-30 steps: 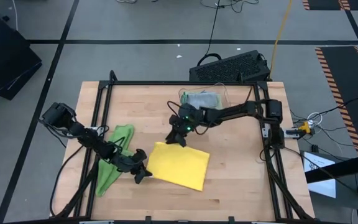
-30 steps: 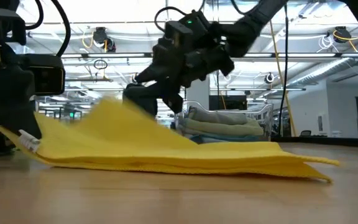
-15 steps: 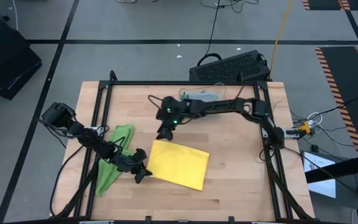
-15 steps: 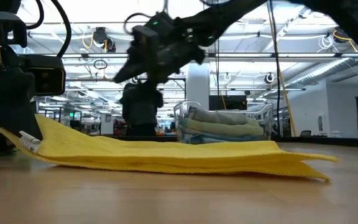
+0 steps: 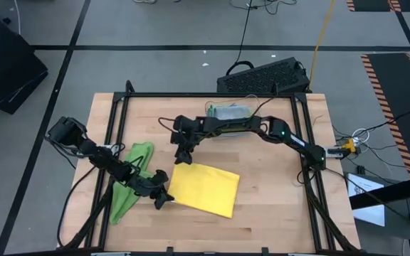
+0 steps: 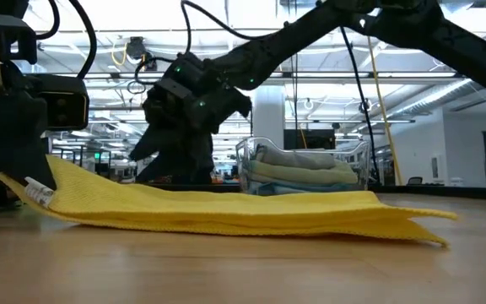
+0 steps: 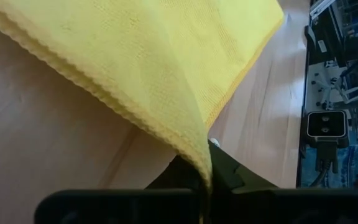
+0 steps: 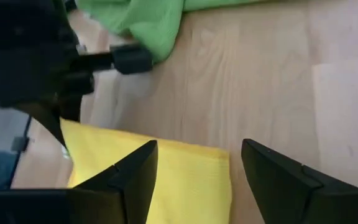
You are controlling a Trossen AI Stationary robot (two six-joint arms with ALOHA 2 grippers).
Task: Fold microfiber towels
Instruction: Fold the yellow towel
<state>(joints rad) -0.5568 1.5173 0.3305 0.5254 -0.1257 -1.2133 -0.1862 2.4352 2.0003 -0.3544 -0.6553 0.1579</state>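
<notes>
A yellow microfiber towel [image 5: 203,188], folded into a rectangle, lies flat at the table's middle; it also shows in the low view [image 6: 226,211]. My left gripper [image 5: 161,198] is shut on its near-left corner. My right gripper [image 5: 183,158] hangs open just over the towel's far-left corner [image 8: 216,155], one finger [image 8: 132,177] on either side, with nothing between them. A bright green towel [image 5: 130,178] lies crumpled under my left arm. More folded towels sit in a clear bin [image 5: 230,112] at the far side. My left gripper pinches the yellow towel's near-left corner [image 7: 199,163] between its two fingers, more than one layer at the open edges. The fingers come slanting down from the table's left. The corner [image 6: 25,181] is held a little off the wood; the rest lies on the table.
A black frame [image 5: 119,107] runs around the wooden table. A dark keyboard-like box [image 5: 265,77] sits beyond the far edge. Bare wood [image 5: 276,199] lies right of the yellow towel and along the near edge.
My right gripper has let go of the yellow towel and opened, then gone toward the table's left edge and sunk a little. The part of the towel it had raised has fallen flat onto the layer beneath. The left-held corner has stayed put.
</notes>
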